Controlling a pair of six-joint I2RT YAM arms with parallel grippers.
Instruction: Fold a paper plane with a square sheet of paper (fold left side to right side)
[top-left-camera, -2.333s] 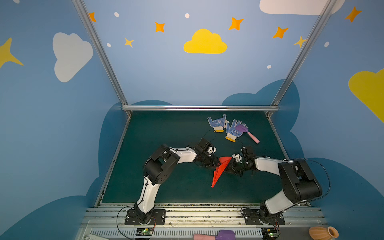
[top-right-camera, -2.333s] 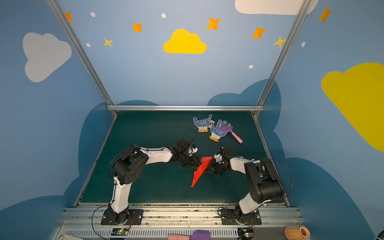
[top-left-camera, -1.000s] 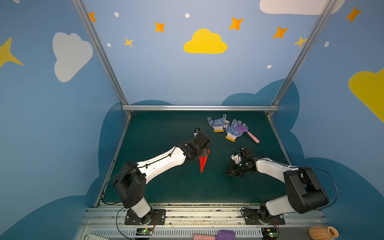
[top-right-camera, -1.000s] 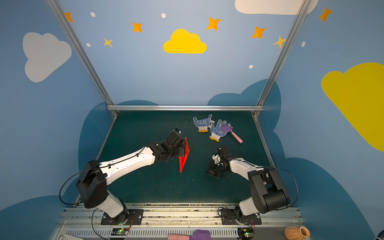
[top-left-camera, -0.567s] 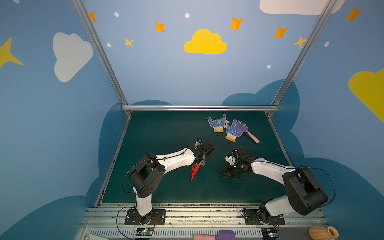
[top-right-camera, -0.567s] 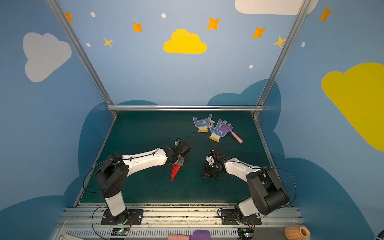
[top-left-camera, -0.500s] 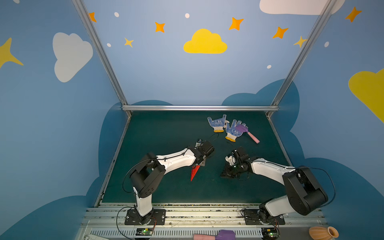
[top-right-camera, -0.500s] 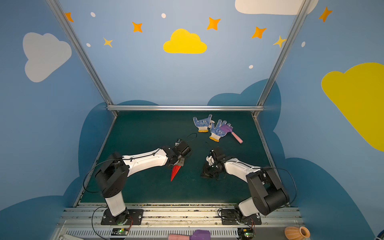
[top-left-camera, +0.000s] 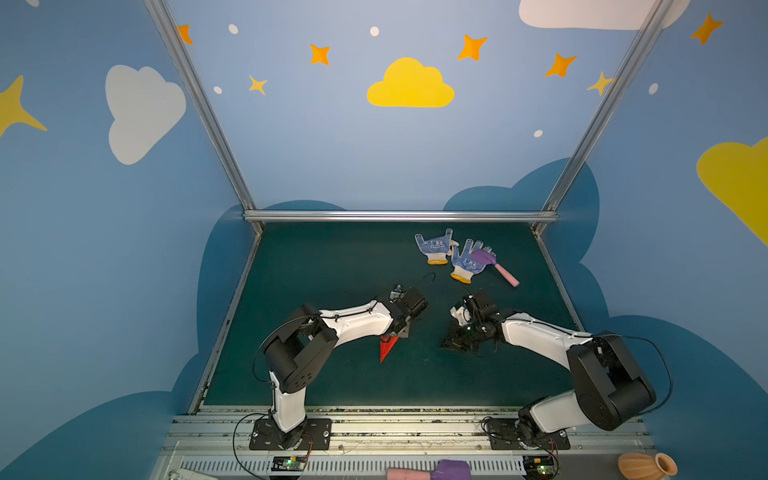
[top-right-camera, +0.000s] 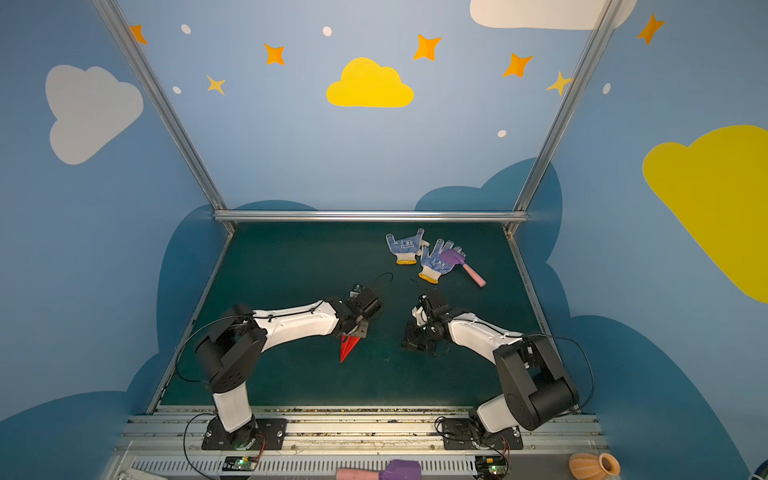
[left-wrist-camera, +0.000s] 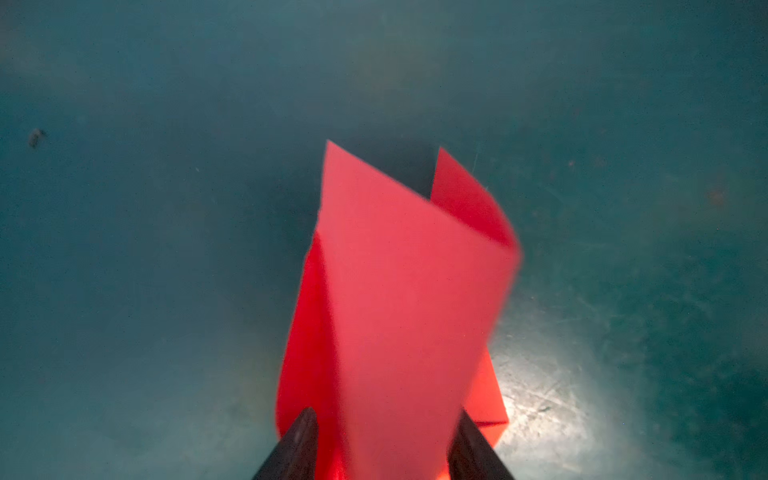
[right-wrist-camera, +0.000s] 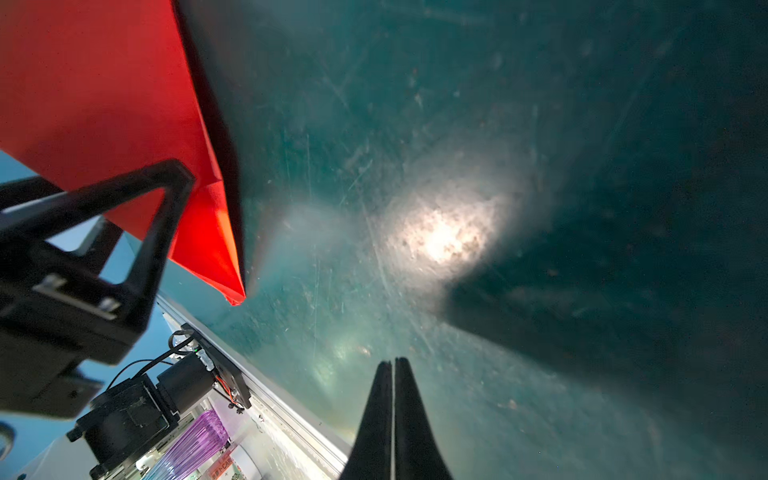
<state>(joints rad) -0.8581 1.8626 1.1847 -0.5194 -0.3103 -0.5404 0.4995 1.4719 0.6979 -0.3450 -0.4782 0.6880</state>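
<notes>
My left gripper (left-wrist-camera: 386, 419) has its jaws parted, one dark fingertip (left-wrist-camera: 299, 440) on either side of the red paper plane (left-wrist-camera: 407, 311), which sits between them. In both top views the paper plane (top-left-camera: 386, 348) (top-right-camera: 348, 348) shows its pointed end past that gripper, toward the front of the green mat (top-left-camera: 332, 270). My right gripper (right-wrist-camera: 392, 368) is clenched on nothing, off to the right and not touching the paper plane.
</notes>
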